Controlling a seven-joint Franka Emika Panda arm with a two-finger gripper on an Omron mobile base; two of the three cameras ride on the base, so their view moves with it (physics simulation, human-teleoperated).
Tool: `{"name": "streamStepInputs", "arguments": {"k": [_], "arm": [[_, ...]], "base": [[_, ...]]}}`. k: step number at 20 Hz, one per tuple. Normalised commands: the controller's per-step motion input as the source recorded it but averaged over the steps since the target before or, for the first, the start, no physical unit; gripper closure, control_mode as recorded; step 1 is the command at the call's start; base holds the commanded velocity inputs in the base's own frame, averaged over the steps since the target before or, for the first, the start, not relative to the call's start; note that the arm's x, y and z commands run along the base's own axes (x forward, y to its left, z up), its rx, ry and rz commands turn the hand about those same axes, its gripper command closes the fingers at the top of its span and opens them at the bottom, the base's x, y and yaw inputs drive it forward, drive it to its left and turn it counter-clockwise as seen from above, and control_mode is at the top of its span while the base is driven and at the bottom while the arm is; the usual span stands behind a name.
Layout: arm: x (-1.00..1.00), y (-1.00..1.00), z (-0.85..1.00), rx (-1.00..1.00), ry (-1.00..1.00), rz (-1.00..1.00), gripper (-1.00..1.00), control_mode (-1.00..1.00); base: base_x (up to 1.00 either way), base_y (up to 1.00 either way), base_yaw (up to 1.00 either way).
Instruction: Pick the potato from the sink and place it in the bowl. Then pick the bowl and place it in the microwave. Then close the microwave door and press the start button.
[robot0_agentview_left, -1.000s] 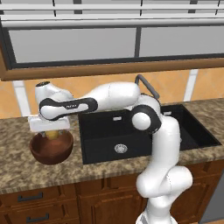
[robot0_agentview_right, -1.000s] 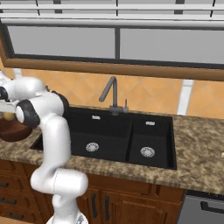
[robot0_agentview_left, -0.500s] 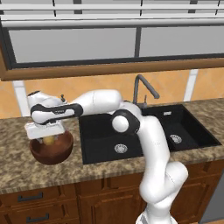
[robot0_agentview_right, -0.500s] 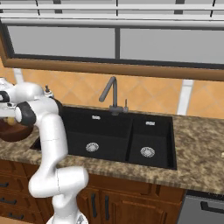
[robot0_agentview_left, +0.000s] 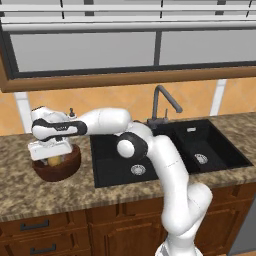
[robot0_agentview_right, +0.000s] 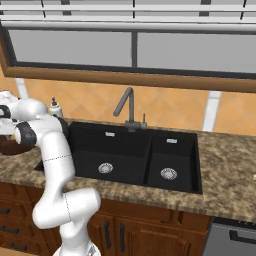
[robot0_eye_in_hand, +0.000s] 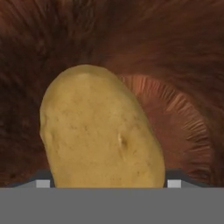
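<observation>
Inside bowl (robot0_agentview_left: 56, 169) rim: potato (robot0_eye_in_hand: 100, 131)

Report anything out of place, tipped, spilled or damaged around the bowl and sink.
The bowl is tipped. The potato lies inside the bowl, which sits tilted on the counter left of the sink. The gripper still holds the potato. No spills or damage visible.

arm stretched far left, gripper (robot0_agentview_left: 51, 159) down, jaws around the potato

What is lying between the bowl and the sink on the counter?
Nothing lies there. In the left base view, only a bare strip of speckled counter separates the bowl, which holds the potato, from the sink.
</observation>
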Motion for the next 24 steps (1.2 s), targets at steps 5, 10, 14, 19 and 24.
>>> {"name": "streamStepInputs", "arguments": {"k": [5,10,14,19,24], "arm": [[-0.11,-0.25,0.0,0.02,0.0,0.0,-1.0,-1.0],[-0.22,-0.45,0.04,0.05,0.0,0.0,-1.0,-1.0],[-0.35,-0.6,0.34,0.13,0.0,0.0,-1.0,-1.0],[-0.64,-0.84,0.34,0.19,-0.01,0.0,-1.0,-1.0],[-0.73,-0.95,0.02,0.19,0.0,-0.01,-1.0,-1.0]], "base": [[0.0,0.0,0.0],[0.0,0.0,0.0],[0.0,0.0,0.0],[0.0,0.0,0.0],[0.0,0.0,0.0]]}}
